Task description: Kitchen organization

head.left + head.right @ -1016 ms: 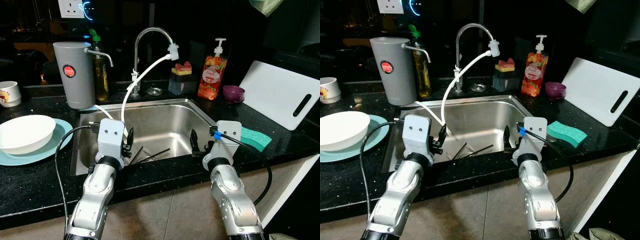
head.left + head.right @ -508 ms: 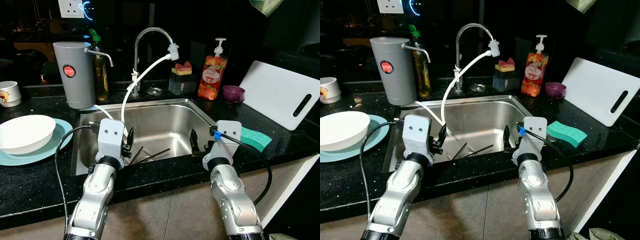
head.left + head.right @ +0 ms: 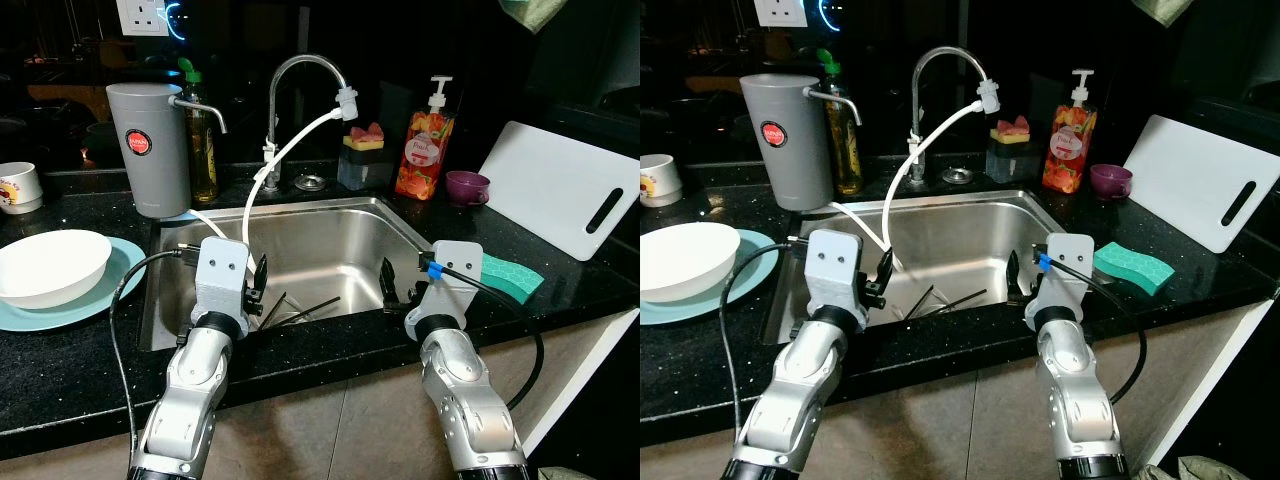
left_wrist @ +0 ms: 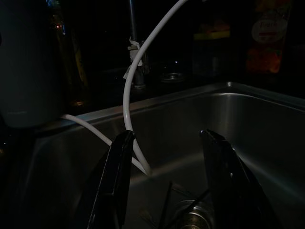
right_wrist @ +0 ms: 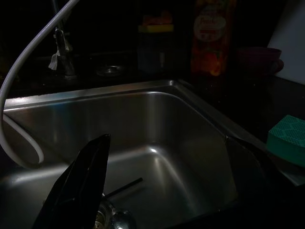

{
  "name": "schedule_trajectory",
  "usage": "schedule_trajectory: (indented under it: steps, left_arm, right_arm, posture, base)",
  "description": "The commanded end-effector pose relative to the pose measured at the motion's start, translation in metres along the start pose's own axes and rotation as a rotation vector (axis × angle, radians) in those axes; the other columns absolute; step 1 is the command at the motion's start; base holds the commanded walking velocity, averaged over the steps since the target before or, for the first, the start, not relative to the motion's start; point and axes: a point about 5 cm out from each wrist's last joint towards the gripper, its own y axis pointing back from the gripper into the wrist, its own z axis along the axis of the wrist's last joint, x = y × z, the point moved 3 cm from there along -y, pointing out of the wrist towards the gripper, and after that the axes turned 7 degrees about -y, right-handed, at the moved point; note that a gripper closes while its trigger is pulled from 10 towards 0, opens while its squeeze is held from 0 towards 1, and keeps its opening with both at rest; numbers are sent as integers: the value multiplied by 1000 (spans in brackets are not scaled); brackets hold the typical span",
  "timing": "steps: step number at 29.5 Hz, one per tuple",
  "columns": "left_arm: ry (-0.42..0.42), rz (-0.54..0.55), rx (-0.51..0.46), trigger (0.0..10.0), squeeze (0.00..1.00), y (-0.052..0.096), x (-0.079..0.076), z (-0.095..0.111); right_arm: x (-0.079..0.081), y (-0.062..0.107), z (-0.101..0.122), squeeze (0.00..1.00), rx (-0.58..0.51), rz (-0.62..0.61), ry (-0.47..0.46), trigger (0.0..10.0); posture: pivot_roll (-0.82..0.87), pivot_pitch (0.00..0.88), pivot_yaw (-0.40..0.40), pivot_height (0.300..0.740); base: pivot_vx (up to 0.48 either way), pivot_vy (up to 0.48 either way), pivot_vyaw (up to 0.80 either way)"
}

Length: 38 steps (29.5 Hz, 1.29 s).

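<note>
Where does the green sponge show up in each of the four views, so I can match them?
Left eye view: green sponge lies on the black counter right of the sink, beside the right gripper.
Right eye view: same spot, in front of the white cutting board.
Left wrist view: I cannot find it.
Right wrist view: its corner sits at the frame edge, past the sink rim.
Shared landmark: the orange soap bottle, also at.

Both arms reach over the steel sink (image 3: 330,245); the left end effector (image 3: 258,290) and right end effector (image 3: 388,285) hang above dark chopsticks (image 3: 300,312) in the basin.
</note>
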Motion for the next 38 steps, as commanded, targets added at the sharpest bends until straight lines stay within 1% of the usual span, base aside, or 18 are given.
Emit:
schedule_trajectory:
  steps: [1,38]
  left_arm:
    - [-6,3,8,10000,0,2,1,-2]
    - [-3,5,10,10000,0,2,0,-1]
  right_arm:
    - [2,-1,0,0,5,7,3,10000]
    - [2,0,1,0,6,3,2,10000]
  posture:
    - [56,41,-74,740]
    - [54,56,-76,740]
  base:
    - [0,0,0]
    - [0,0,0]
